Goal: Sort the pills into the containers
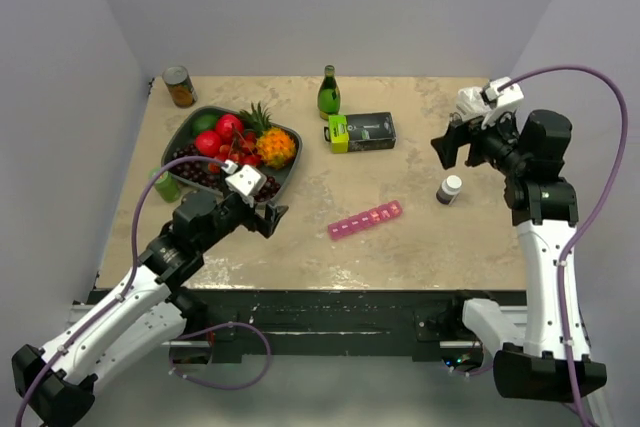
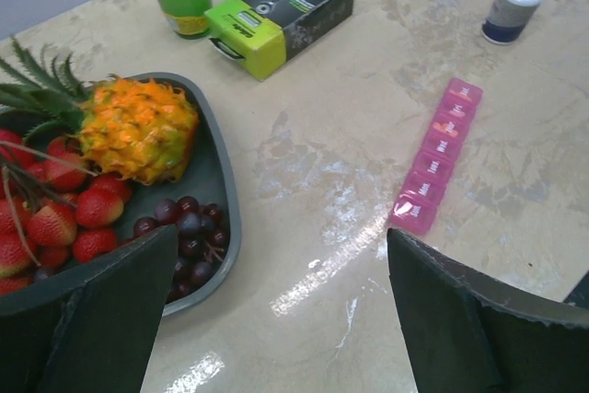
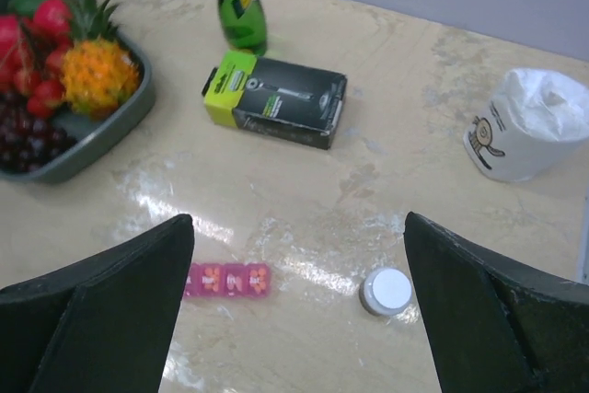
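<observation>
Both of your pincers are wide open and hold nothing. The left gripper (image 1: 262,215) hangs just beside the fruit tray (image 1: 284,131). The right gripper (image 1: 452,150) hangs high over the right side of the table (image 1: 420,247). The pink pill organiser (image 1: 366,219) lies flat on the table between the two arms, a bit nearer to you than the middle, and all its little lids look shut. The small dark bottle with the white cap (image 1: 450,188) stands just to the right of it, almost under your right pincer. I see no loose pills anywhere, so they are most likely in that bottle. Here is what could go wrong. The pink strip is thin and looks light, so if you poke a lid from one side it may slide or spin away and the lid may not pop open. Your fingers are fat and the lids are tiny, so you could press two at once. The bottle is tall and narrow. Bump it on the way down and it could fall and roll. If you swing the left arm fast, it could knock the tray. Both arms have to work in the same small spot, so they could also hit each other. Go slow and hold the strip down with one pincer.
</observation>
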